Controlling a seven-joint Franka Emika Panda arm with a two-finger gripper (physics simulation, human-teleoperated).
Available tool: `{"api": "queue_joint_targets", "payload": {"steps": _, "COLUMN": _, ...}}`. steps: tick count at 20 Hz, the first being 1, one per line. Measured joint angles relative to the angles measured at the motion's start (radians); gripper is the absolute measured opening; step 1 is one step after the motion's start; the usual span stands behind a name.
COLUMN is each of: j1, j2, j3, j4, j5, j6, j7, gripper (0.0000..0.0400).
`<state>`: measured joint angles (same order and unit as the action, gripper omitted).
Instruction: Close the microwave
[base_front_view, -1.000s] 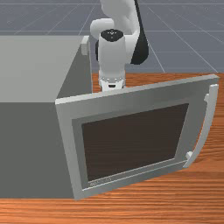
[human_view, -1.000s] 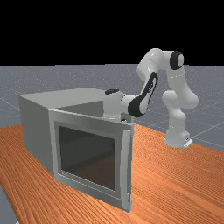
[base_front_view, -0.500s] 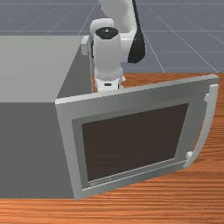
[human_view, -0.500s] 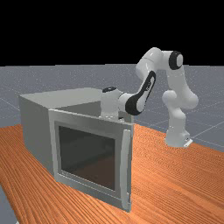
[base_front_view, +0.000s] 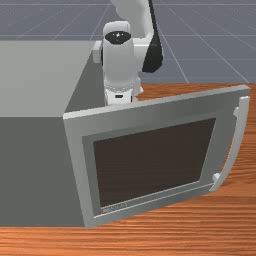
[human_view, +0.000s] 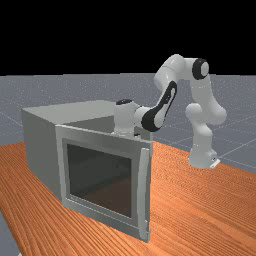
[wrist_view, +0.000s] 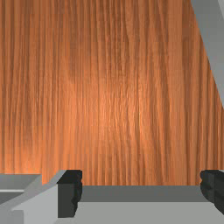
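The grey microwave stands at the front view's left, its door swung wide open, with a dark window and a curved handle at the outer edge. My gripper's hand is on the inner side of the door, close to the microwave's opening; the door's upper edge hides the fingers there. In the far view the hand is behind the door. In the wrist view my gripper stands open, its fingers far apart, with a grey surface beneath them.
Orange-brown wood table extends in front of the microwave and past the door. In the wrist view, table wood lies beyond the fingertips, and a slanting grey panel stands off to one side.
My hand has moved toward the front view's left, nearer the microwave body, and a little toward the far view's left. The door and the microwave have not moved.
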<state>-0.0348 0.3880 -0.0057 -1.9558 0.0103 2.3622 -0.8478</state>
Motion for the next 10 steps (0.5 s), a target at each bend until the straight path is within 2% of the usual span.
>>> {"api": "queue_joint_targets", "payload": {"steps": 2, "j1": -0.002, "j2": -0.025, "j3": -0.001, "j4": -0.009, "j5": 0.001, "j6": -0.008, "j7": 0.0, "gripper": 0.04}}
{"api": "queue_joint_targets", "payload": {"steps": 3, "j1": -0.009, "j2": -0.026, "j3": 0.006, "j4": 0.019, "j5": 0.02, "j6": -0.062, "j7": -0.016, "gripper": 0.04}}
{"api": "queue_joint_targets", "payload": {"steps": 4, "j1": -0.003, "j2": -0.048, "j3": -0.001, "j4": 0.002, "j5": 0.002, "j6": -0.044, "j7": -0.001, "gripper": 0.04}}
{"api": "queue_joint_targets", "payload": {"steps": 5, "j1": -0.015, "j2": -0.051, "j3": 0.01, "j4": 0.03, "j5": 0.038, "j6": -0.102, "j7": -0.03, "gripper": 0.04}}
{"api": "queue_joint_targets", "payload": {"steps": 7, "j1": -0.016, "j2": -0.068, "j3": 0.01, "j4": 0.04, "j5": 0.042, "j6": -0.125, "j7": -0.033, "gripper": 0.04}}
{"api": "queue_joint_targets", "payload": {"steps": 10, "j1": -0.007, "j2": -0.095, "j3": 0.001, "j4": 0.039, "j5": 0.011, "j6": -0.133, "j7": -0.009, "gripper": 0.04}}
